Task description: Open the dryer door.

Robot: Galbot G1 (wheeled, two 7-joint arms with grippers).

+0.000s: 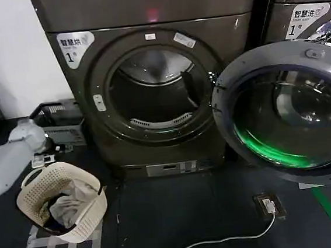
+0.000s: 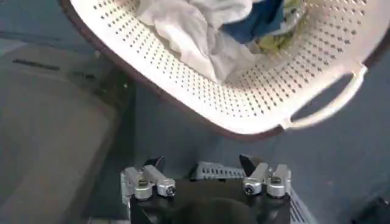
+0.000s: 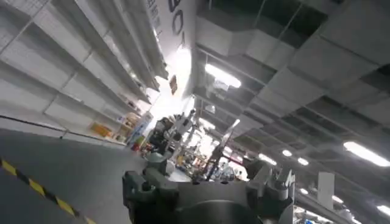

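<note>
Two arms are in play, and neither is touching the dryer. The left gripper (image 2: 206, 176) is hanging just above the laundry basket (image 1: 61, 201), its fingers spread apart and holding nothing. Ahead of it and off to its right, the dryer door (image 1: 287, 112) is standing swung wide on its right-hand hinge, glass facing outward, leaving the drum opening (image 1: 153, 90) exposed. The right gripper (image 3: 207, 195) is pointing up toward a ceiling; it is open and holding nothing. Judging by this, the door looks fully opened.
</note>
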